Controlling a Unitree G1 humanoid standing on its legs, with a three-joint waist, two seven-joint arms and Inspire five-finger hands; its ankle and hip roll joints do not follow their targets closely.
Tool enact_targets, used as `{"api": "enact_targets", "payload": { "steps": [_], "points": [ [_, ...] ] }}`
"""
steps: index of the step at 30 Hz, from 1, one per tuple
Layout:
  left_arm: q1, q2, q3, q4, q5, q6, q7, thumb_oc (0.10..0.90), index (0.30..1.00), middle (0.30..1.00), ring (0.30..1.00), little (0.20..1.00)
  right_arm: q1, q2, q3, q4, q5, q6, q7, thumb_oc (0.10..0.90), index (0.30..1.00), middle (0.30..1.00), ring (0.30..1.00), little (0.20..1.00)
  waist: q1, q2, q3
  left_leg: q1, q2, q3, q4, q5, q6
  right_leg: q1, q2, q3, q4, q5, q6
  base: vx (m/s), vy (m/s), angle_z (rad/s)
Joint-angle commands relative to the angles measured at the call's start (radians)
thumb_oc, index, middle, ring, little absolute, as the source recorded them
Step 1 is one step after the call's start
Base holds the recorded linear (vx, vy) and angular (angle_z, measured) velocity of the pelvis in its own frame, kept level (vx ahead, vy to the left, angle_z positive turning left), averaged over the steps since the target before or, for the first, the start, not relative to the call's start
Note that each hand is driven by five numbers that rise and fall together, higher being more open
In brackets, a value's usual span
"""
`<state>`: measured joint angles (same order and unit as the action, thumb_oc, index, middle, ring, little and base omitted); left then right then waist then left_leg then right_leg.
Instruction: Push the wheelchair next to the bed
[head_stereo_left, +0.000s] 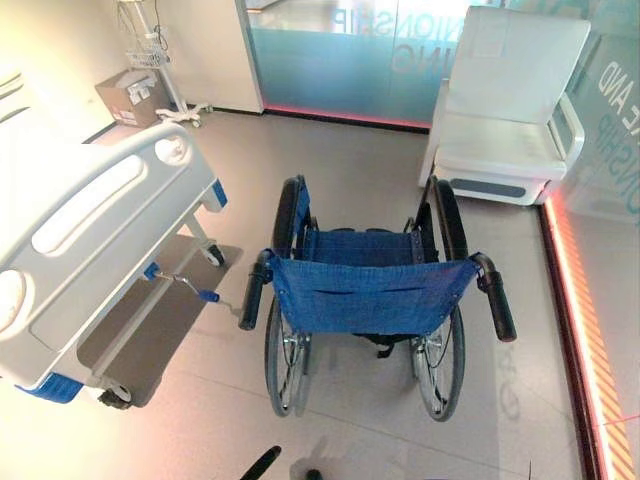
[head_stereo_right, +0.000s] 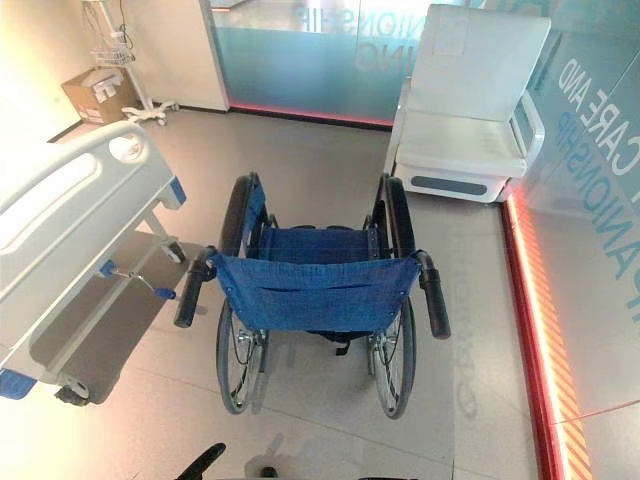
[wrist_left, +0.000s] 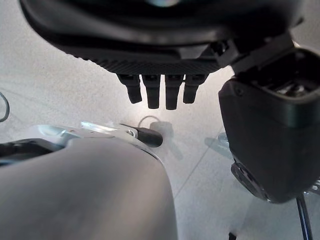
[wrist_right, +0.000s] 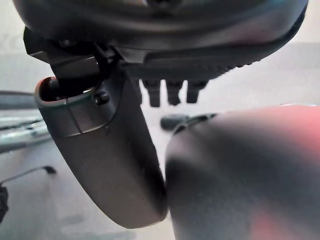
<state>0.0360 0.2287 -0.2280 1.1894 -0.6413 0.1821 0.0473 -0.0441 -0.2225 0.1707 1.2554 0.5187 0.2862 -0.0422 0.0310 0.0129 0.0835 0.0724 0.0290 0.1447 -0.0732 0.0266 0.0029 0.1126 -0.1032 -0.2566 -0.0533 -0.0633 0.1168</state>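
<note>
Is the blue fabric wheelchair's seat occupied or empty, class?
Empty. The blue fabric wheelchair stands upright on the floor, its seat bare between the black armrests, and neither black push handle is held.

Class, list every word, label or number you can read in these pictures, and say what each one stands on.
Back glass wall: large pale letters, mirrored and cut off by the frame; no whole word reads.
Right glass wall: large letters, tilted and cut off at the edge.
Cardboard box: label too small to read.
Wheelchair: no print shows.
</note>
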Motion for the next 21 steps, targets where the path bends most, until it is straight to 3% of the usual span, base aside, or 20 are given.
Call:
{"api": "enact_targets", "payload": {
  "steps": [1,10,21],
  "points": [
    [-0.054,-0.05,-0.012,0.05,0.006,0.017,-0.058,0.8,0.9,0.9,0.9,0.9,-0.004,0.003,0.049,0.075,-0.02,0.022,0.003,0.8,0.9,0.9,0.9,0.9,0.01,0.001,0.045,0.0,-0.015,-0.019,-0.014,-0.04,-0.028,-0.03,0.0,-0.002,-0.031,0.091,-0.005,0.0,0.0,0.0],
    [-0.041,-0.053,-0.002,0.062,-0.003,0.039,-0.066,0.8,0.9,0.9,0.9,0.9,0.007,0.004,0.036,0.094,-0.037,0.011,0.009,0.8,0.9,0.9,0.9,0.9,0.003,0.008,0.039,0.018,-0.015,-0.011,-0.014,-0.048,-0.028,-0.013,-0.003,-0.005,-0.034,0.089,-0.002,0.0,0.0,0.0],
    [-0.045,-0.055,0.022,0.073,-0.059,0.028,0.009,0.8,0.9,0.9,0.9,0.9,0.003,0.004,0.033,0.103,-0.035,0.008,0.007,0.8,0.9,0.9,0.9,0.9,0.001,0.014,0.041,0.027,-0.015,-0.012,-0.014,-0.05,-0.028,-0.007,-0.004,0.0,-0.034,0.085,-0.004,0.0,0.0,0.0]
  ]
}}
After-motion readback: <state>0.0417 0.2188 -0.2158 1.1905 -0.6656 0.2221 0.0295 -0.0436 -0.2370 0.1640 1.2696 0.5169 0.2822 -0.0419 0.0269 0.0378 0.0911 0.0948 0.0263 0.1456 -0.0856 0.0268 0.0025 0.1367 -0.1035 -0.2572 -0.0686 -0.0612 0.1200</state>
